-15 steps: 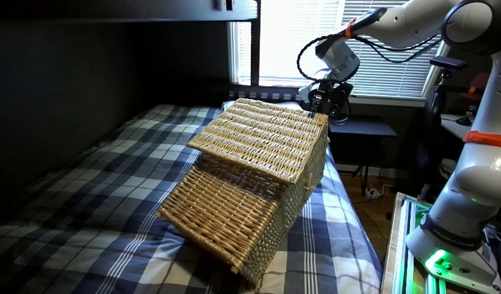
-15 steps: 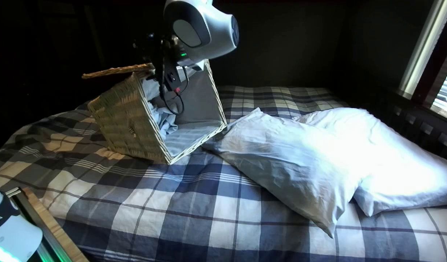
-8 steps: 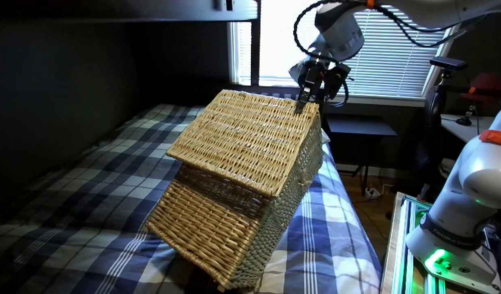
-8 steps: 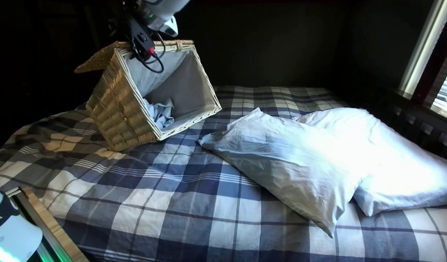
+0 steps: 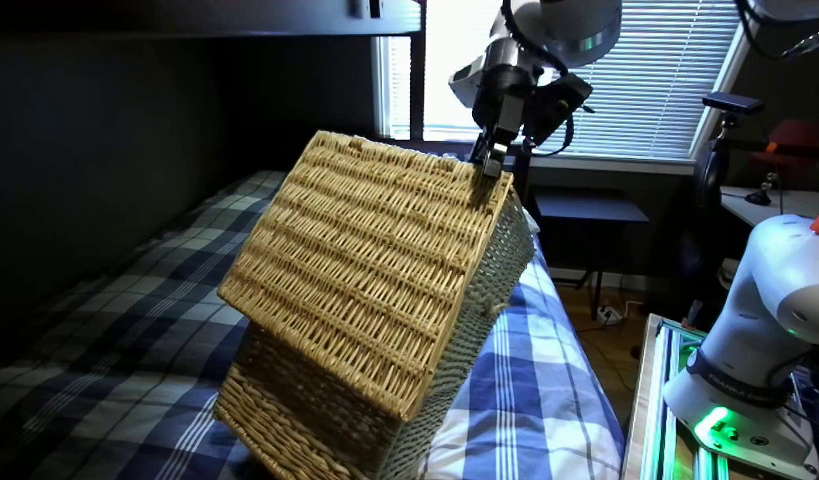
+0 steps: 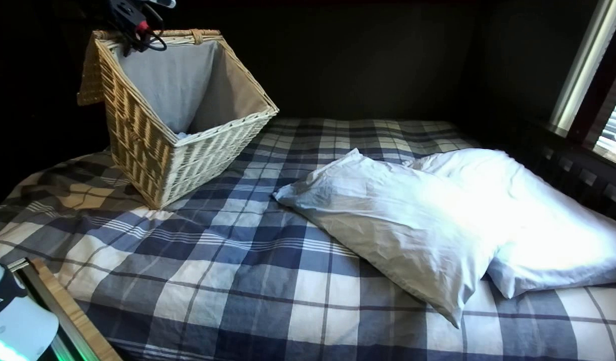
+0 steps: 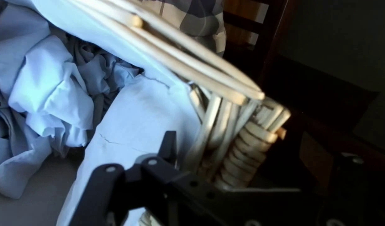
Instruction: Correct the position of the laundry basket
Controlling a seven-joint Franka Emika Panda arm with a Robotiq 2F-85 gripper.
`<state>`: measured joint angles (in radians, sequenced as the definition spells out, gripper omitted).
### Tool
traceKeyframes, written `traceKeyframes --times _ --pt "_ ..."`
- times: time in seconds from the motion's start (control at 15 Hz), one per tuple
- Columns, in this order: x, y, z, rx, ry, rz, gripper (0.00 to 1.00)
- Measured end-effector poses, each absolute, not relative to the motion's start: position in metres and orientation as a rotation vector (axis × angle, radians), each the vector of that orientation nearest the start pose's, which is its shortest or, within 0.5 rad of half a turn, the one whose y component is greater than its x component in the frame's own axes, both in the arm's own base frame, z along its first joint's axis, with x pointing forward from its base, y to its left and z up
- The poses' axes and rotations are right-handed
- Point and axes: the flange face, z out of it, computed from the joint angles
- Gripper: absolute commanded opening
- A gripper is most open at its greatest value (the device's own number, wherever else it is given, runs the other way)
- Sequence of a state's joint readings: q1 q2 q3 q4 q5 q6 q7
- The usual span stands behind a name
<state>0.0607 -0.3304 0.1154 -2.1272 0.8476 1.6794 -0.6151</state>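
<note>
You have one wicker laundry basket (image 6: pixel 217 155), and it carries one woven lid (image 5: pixel 363 267). You can count two white pillows (image 6: pixel 383 225), one plaid bedspread (image 6: pixel 288 301), one robot arm (image 5: pixel 796 287) and one gripper (image 5: pixel 485 159). In an exterior view you also get one dark table (image 5: pixel 589 205) and one white tabletop (image 5: pixel 756 212). In the wrist view you see crumpled pale cloth (image 7: pixel 54 91), but its folds overlap, so you cannot tell how many pieces there are.

The tan wicker laundry basket (image 6: pixel 195 158), grey-lined and open, stands tilted on the plaid bedding (image 6: pixel 268 286)
</note>
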Motion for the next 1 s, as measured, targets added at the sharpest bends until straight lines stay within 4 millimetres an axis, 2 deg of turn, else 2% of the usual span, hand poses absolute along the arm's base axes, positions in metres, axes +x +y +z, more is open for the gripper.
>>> traceKeyframes --times 0.2,0.4,0.6,1.0 --pt "0.412 0.209 0.574 -2.228 -0.823 -0.114 1.0" --pt "0.398 0.246 0.575 -2.217 -0.902 -0.133 1.0" --pt "0.392 0.266 0.576 -2.196 -0.953 -0.179 1.0" --pt "0.393 0.287 0.588 -2.107 -1.022 -0.403 1.0"
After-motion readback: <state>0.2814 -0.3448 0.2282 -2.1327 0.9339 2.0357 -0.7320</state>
